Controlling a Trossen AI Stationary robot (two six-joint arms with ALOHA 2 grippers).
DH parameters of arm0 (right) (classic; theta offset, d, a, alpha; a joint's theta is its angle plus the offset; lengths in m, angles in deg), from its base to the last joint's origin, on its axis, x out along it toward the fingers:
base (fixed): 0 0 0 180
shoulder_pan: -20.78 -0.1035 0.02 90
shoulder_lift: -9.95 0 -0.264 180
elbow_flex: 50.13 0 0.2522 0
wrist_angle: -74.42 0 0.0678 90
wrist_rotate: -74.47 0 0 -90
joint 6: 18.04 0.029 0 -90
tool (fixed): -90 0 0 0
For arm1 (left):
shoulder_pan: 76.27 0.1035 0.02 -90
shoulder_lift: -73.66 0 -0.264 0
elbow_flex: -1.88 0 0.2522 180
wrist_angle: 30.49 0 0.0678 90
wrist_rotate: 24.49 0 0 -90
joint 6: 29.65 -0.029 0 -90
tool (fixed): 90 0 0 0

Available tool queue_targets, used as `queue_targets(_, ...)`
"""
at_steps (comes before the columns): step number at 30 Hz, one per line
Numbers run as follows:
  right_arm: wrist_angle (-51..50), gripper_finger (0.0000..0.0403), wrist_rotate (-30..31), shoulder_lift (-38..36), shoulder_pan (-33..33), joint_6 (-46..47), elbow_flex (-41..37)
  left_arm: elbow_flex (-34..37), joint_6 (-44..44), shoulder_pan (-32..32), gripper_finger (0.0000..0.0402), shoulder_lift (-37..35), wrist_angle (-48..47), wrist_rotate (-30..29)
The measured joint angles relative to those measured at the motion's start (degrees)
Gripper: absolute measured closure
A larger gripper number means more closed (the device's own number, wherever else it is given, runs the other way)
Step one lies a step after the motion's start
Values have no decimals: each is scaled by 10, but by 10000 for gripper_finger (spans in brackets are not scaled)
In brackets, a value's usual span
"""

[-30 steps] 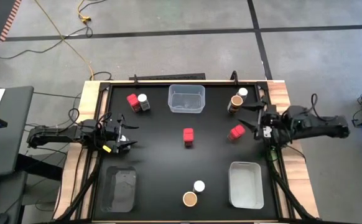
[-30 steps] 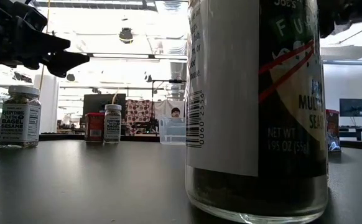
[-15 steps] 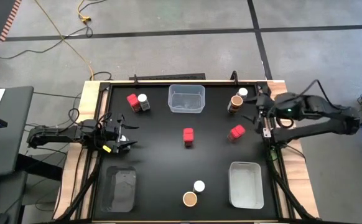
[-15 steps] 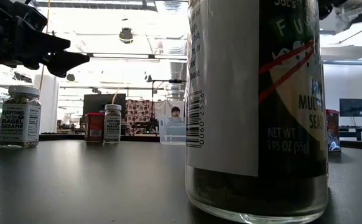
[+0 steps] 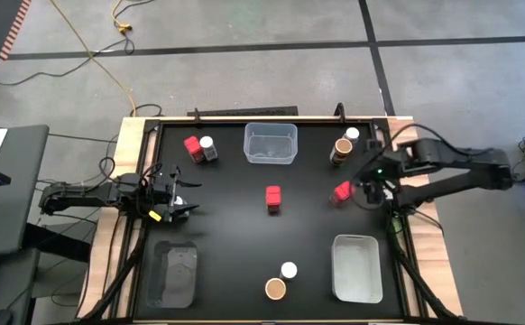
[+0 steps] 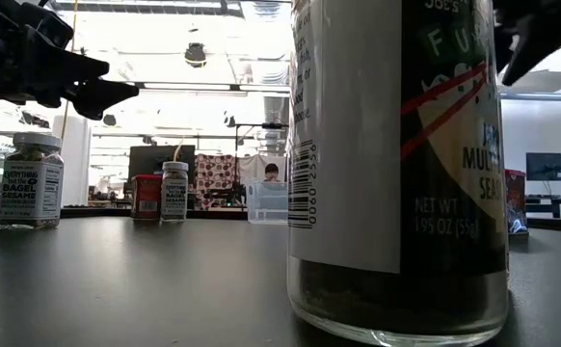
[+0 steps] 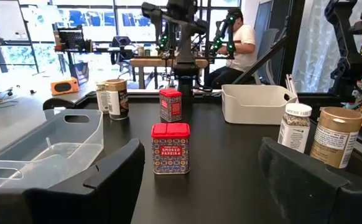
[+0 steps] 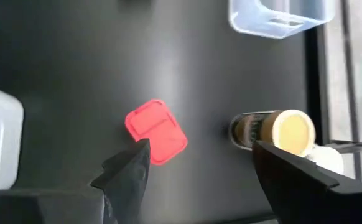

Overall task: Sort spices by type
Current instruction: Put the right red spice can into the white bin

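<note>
The spices stand scattered on the black table point(image 5: 235, 226). A red box point(image 5: 193, 146) and a white-lidded jar point(image 5: 207, 144) stand at the far left. Another red box point(image 5: 272, 197) is in the middle. A tan-lidded jar point(image 5: 342, 147) and a white-lidded jar point(image 5: 352, 134) stand at the far right, with a third red box point(image 5: 342, 191) nearer. A white-lidded jar point(image 5: 288, 269) and a tan-lidded jar point(image 5: 274, 288) are at the near edge. My right gripper point(image 5: 364, 187) hangs open, tipped down just right of that third red box point(image 8: 156, 132). My left gripper point(image 5: 179, 195) waits open at the left edge.
A clear bin point(image 5: 270, 144) stands at the far middle, another clear bin point(image 5: 174, 273) at the near left, and a white bin point(image 5: 356, 266) at the near right. In the low view, a large jar point(image 6: 396, 164) fills the foreground. A person sits in the room behind point(image 7: 234, 40).
My right arm has lowered at the table's right edge. Its gripper has tipped from level to pointing steeply down and now hangs beside the red box on the right. Its fingers have stayed open. The spices have not moved.
</note>
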Motion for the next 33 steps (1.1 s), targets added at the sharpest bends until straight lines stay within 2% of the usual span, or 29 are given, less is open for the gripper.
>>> queue_targets(9, 31, 92, -52, 30, -5, -70, -61, 0, 0, 0, 98, 0, 0, 0)
queue_targets(21, 99, 92, -60, 87, -24, -158, -130, 0, 0, 0, 98, 0, 0, 0)
queue_targets(33, 126, 92, -60, 147, 38, -262, -131, 0, 0, 0, 98, 0, 0, 0)
